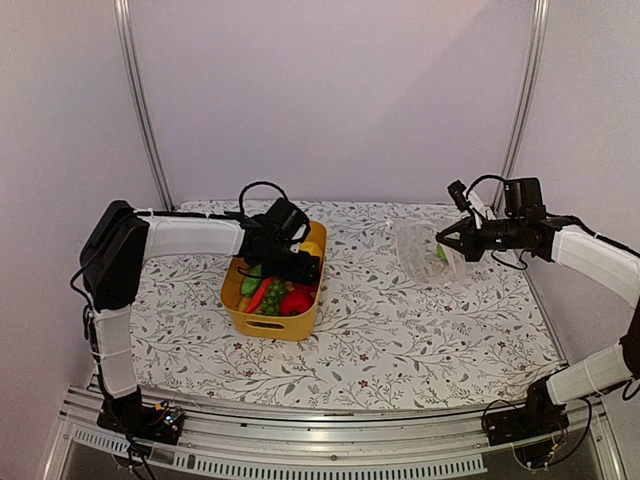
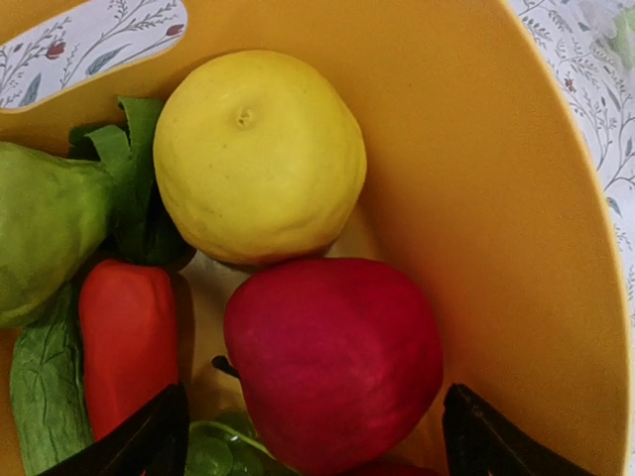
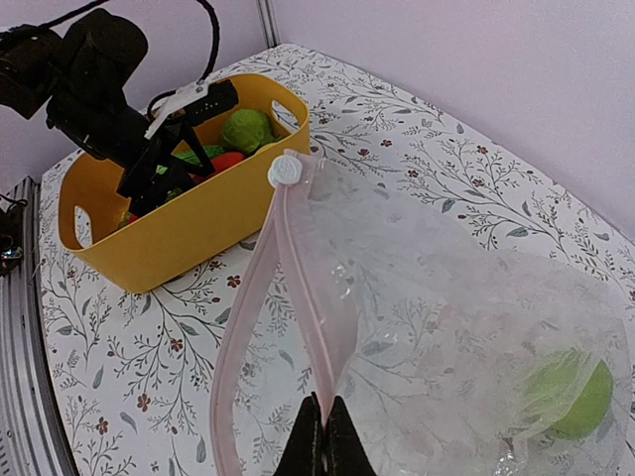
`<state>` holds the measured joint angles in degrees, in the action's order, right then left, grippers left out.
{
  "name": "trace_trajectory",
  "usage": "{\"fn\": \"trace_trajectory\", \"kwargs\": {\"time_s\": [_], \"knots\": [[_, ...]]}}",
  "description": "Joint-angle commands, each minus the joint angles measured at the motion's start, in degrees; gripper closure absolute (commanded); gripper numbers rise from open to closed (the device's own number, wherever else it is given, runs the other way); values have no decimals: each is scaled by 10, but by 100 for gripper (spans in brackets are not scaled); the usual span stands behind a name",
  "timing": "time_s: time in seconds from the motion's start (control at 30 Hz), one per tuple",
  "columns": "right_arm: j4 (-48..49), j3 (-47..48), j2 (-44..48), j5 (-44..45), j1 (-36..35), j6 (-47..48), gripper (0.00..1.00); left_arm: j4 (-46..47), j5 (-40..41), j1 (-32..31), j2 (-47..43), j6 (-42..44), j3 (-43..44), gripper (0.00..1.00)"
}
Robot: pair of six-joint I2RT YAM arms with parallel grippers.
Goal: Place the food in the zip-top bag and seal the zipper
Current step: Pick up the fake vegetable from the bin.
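Wide-open left end effector (image 2: 316,441) over red fruit (image 2: 332,357), yellow tub (image 2: 496,198), 9 o'clock. Right end effector (image 3: 325,436) pinching zipper (image 3: 298,258), zip-top bag (image 3: 446,327), 3 o'clock.

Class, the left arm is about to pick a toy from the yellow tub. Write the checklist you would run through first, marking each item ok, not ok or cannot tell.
1. The left gripper is open: ok.
2. The red fruit lies between its fingers: ok, one finger shows on each side.
3. The red fruit is free to lift: cannot tell; the yellow fruit rests against it.
4. The right gripper is shut on the zipper: ok.
5. The zip-top bag has its mouth parted to take food: ok.
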<state>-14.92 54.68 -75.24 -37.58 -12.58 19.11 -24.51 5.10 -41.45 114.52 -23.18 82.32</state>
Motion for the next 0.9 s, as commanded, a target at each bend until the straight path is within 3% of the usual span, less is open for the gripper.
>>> {"fn": "trace_trajectory", "kwargs": {"time_s": [0.0, 0.17, 0.4, 0.6, 0.87], "knots": [[5, -7, 5, 5, 2, 6, 100, -13, -10, 7, 21, 6, 14, 9], [4, -7, 6, 5, 3, 7, 100, -13, 6, 6, 27, 5, 15, 10], [3, -7, 6, 7, 3, 8, 100, 4, 25, 8, 11, 13, 3, 26], [2, -7, 8, 7, 4, 9, 100, 8, 39, 10, -11, 22, 0, 33], [1, -7, 8, 7, 5, 11, 100, -14, 62, 10, -70, 27, -7, 34]]}}
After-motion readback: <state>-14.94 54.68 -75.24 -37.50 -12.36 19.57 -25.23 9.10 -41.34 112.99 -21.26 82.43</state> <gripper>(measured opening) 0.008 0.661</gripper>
